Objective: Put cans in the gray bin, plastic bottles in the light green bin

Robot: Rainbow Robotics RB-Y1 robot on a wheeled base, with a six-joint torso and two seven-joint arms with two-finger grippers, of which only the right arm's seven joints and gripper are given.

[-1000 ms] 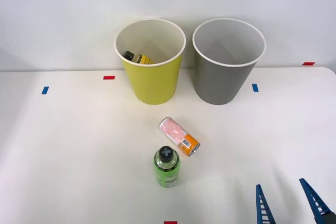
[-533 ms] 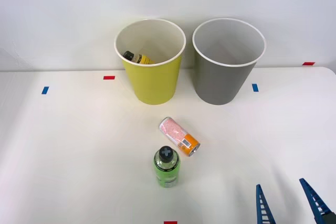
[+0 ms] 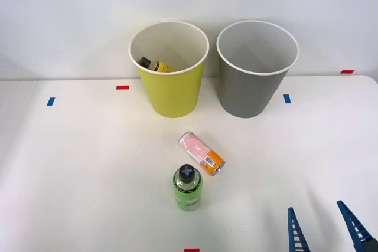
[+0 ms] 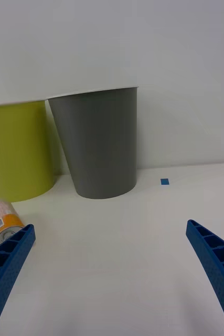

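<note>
- While the right gripper (image 3: pixel 323 229) hangs low at the near right of the bench (image 3: pixel 71 175) with its fingers apart and empty, the can (image 3: pixel 202 153) lies on its side mid-bench, just beside the upright green bottle (image 3: pixel 188 187).
- One yellow-labelled bottle (image 3: pixel 155 65) already lies inside the light green bin (image 3: pixel 171 90); the gray bin (image 3: pixel 255 87) looks empty.
- Risk: reaching for the can could clip the bottle (they sit very close) and topple it, or nudge the can into rolling away.
- Mixing up the neighbouring bins is the other hazard.
</note>
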